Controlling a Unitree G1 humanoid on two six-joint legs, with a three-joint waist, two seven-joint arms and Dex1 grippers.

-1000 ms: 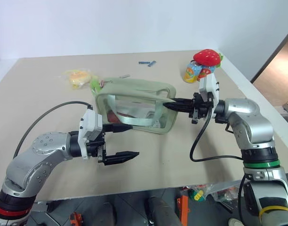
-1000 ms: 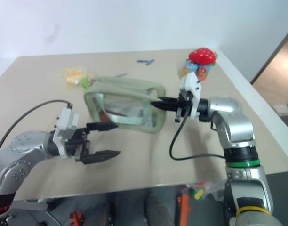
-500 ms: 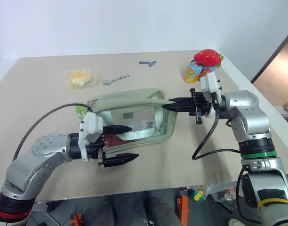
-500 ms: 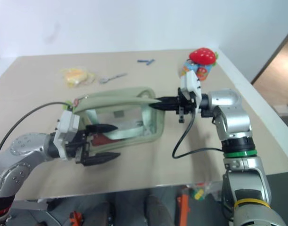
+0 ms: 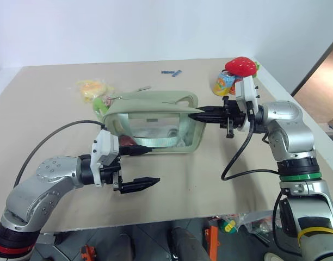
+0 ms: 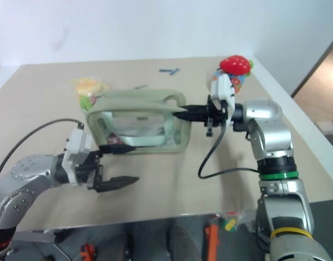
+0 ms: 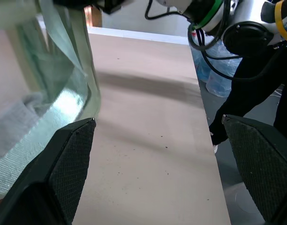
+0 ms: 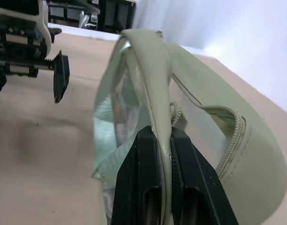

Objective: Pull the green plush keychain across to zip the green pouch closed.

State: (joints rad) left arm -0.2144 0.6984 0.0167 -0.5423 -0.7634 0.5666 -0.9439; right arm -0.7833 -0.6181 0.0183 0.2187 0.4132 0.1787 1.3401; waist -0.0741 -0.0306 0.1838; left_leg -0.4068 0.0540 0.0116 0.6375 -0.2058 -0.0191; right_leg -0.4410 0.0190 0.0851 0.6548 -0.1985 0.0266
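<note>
Tan table (image 5: 221,179), green pouch (image 5: 153,122) between right fingers (image 5: 195,115).

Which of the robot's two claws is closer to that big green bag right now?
The right. The right gripper is shut on the green pouch, pinching its top edge at the right end. The left gripper is open in front of the pouch, one finger at its lower edge, not holding it.
</note>
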